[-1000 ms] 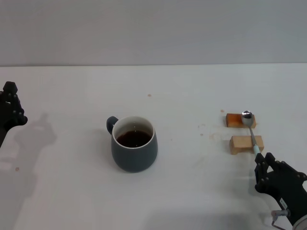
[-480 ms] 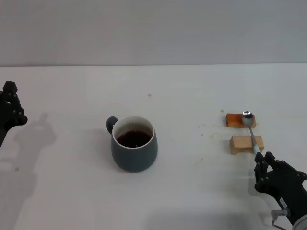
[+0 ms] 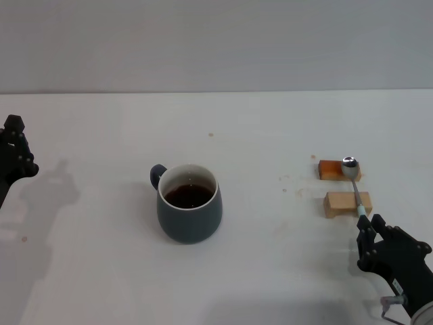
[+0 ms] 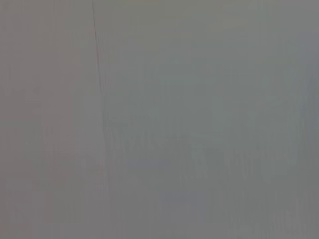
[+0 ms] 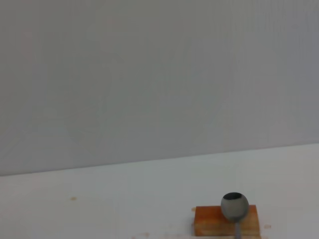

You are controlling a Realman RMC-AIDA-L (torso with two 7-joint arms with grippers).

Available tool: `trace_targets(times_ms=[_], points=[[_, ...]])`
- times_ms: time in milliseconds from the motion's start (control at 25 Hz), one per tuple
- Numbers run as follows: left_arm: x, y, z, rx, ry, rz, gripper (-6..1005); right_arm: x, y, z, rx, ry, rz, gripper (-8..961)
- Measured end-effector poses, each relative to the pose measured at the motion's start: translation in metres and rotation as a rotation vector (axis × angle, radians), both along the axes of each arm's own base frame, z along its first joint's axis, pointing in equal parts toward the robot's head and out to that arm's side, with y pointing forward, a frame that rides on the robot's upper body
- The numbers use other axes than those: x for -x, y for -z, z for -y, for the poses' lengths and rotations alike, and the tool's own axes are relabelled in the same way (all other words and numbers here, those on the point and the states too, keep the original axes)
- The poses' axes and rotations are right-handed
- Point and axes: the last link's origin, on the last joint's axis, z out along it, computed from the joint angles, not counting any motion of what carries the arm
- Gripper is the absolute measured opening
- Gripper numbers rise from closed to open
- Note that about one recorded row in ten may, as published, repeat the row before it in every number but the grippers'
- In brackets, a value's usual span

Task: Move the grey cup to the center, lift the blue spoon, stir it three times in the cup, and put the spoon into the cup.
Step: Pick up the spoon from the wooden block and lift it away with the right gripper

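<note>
Grey cup (image 3: 189, 211) on worktop (image 3: 270, 122), far left of right gripper (image 3: 373, 238) | blue spoon (image 3: 354, 189) rests across two wooden blocks (image 3: 346, 203), handle tip at gripper | gripper grip: cannot tell | left gripper (image 3: 15, 152) parked | cup looks centred; lift, stirring, drop-in remain

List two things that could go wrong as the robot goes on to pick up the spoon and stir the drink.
1. The slim metal spoon with a pale blue handle only rests across two small wooden blocks. The right tool, at the handle's end, might nudge it off or shift the blocks.
2. The rounded dark grey ceramic cup holds dark liquid well below its rim, but stirring could splash onto the white table.
The left tool sits parked at the table's left edge.
</note>
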Motion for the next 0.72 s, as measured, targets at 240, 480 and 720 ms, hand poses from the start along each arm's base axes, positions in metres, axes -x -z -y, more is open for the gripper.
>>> trace_targets(times_ms=[240,480,720], points=[[0.0013,-0.0002,0.0012,-0.001,-0.004,0.000,-3,0.0054,-0.0025,-0.0001,0.008,-0.042,0.020,197],[0.0025,-0.0011,0.0020,-0.004,-0.009,0.000,-2,0.0084,-0.0033,0.0012,0.012,-0.071,0.044,232],[0.0021,-0.0019,0.0025,-0.008,-0.008,0.002,-2,0.0087,-0.0047,0.0020,0.009,-0.071,0.044,298]])
